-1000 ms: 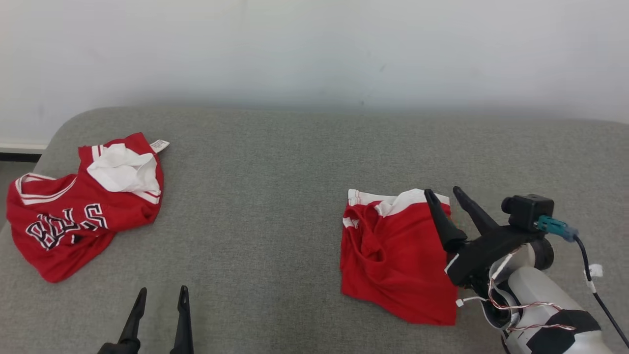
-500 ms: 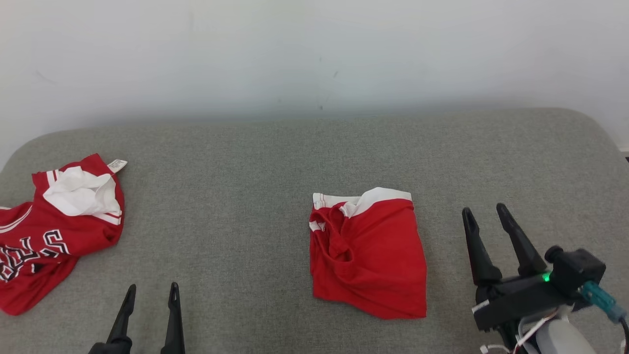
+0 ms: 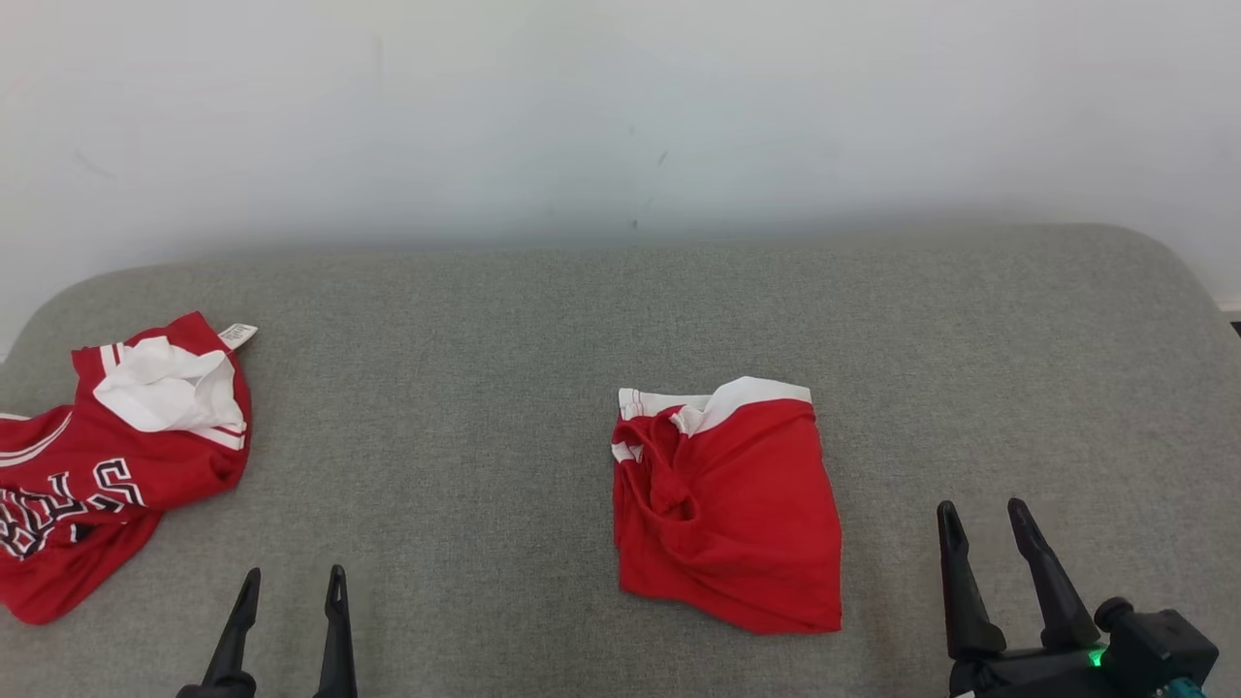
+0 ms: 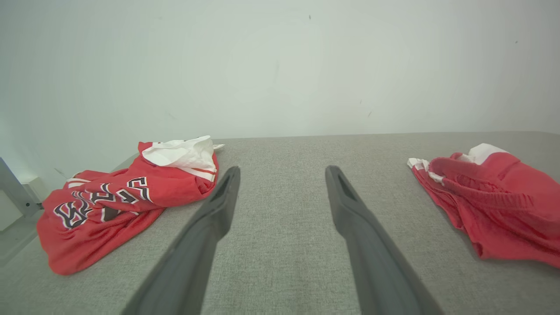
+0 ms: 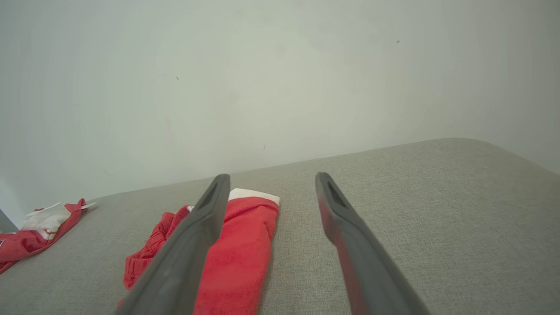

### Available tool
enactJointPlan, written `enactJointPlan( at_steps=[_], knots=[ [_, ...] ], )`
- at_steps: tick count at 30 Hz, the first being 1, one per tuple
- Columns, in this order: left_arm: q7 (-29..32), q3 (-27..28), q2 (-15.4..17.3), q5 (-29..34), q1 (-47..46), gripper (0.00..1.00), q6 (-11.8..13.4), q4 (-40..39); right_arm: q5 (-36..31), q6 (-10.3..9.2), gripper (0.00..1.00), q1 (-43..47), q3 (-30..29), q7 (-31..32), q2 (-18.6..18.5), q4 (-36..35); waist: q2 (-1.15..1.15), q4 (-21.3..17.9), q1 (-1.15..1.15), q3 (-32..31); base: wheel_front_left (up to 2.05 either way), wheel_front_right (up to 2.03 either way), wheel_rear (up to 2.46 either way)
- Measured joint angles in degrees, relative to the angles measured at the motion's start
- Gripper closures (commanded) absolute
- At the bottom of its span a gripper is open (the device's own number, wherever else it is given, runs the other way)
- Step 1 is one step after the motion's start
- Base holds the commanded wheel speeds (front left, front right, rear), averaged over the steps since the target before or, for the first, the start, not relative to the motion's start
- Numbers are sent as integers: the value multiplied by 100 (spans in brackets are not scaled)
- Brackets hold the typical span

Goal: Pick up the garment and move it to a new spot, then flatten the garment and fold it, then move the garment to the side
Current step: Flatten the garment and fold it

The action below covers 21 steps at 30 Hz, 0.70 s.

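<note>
- The shorts (image 3: 727, 504) are lying near the middle of the head view, a little to the right, on the grey cushion (image 3: 485, 388).
- They are sitting in a small red block with the white band along the top edge. The left part is bunching up a bit. I think the folding is mostly done and the move to the side is what is left.
- The right gripper (image 3: 981, 506) is waiting at the lower right of the frame. Its two fingers are standing wide apart and are holding nothing. It is sitting near the shorts' lower right corner but is not touching them.
- I think it is waiting there to leave room, so it can reach in from that side for the next grab.
- The left gripper (image 3: 294, 574) is resting at the lower left, wide apart too, with nothing in it. It is pointing at bare cushion between the two red things.
- A jersey (image 3: 107, 465) is lying crumpled at the left edge, with white cloth showing on top and a tag sticking out. It is well apart from the shorts.
- The jersey is taking up the left side, so the right side is looking like the better place to go.
- Nothing is lying between the right gripper and the shorts.
- The wall (image 3: 620, 116) is standing behind the cushion's far edge.
- The fold is soft, so a grab at one corner could be pulling it open.
</note>
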Motion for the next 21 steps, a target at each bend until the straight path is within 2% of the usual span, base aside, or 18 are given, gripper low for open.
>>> enactJointPlan(
  at_steps=[10,21],
  knots=[
    [0,-2,10,93,195,0,-8,-18,-405,0,0,347,-60,0,277,-156,0,111,0,-57,0,0,0],
    [0,-44,16,142,246,0,-5,-42,-592,0,0,383,-68,0,315,46,0,224,0,-83,0,0,0]
  ],
)
